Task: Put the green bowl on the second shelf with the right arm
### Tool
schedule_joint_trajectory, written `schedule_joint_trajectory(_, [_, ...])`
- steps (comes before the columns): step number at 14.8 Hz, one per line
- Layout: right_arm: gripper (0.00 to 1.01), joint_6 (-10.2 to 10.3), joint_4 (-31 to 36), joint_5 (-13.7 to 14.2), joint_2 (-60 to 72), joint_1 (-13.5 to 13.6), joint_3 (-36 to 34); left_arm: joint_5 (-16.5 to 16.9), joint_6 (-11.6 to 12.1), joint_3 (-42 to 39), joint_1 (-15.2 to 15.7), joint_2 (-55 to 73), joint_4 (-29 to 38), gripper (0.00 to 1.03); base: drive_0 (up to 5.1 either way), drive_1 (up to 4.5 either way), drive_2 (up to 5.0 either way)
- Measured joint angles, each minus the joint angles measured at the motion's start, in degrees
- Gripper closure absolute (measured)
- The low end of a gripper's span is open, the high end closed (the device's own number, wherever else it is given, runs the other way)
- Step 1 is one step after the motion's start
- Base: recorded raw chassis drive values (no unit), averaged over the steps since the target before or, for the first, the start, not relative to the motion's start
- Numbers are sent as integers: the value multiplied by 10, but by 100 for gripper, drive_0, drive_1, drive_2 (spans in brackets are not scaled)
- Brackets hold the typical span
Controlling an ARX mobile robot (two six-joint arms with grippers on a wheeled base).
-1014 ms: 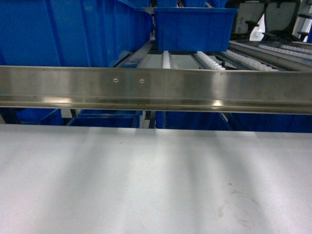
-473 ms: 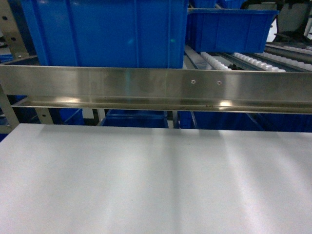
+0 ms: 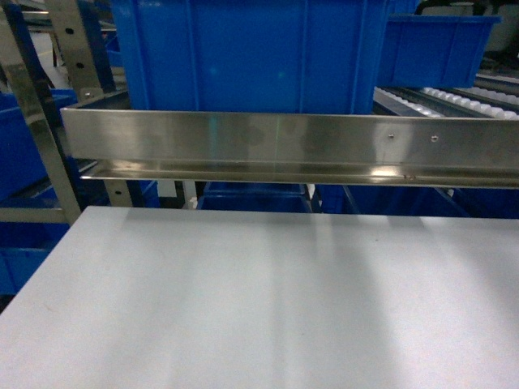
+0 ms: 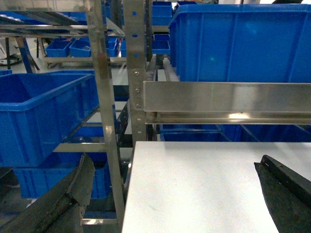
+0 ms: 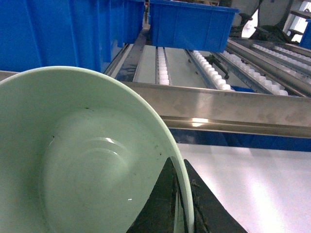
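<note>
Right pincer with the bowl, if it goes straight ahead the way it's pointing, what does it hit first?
Probably the steel rail across the shelf front; the right pincer, shut on the bowl rim, sits about level with it. Depth is unclear.

Two dark, nearly black fingers [image 4: 63, 204] at seven and five o'clock in the left wrist view, matte and rough-textured, edges worn and scuffed. Same dark, wedge-shaped fingers [image 5: 163, 204] at six o'clock in the right wrist view.
</note>
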State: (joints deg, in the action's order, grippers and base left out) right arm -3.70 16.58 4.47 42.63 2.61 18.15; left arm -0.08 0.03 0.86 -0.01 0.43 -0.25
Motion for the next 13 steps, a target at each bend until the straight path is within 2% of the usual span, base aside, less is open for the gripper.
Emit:
schedule_joint_trajectory(10, [99, 0, -1, 0, -1, 0, 0, 0, 0, 0, 0, 0, 0, 5, -478, 123, 360])
schedule_joint_trajectory(13, [99, 0, -1, 0, -3, 0, 0, 0, 0, 0, 0, 0, 0, 5, -498, 247, 247])
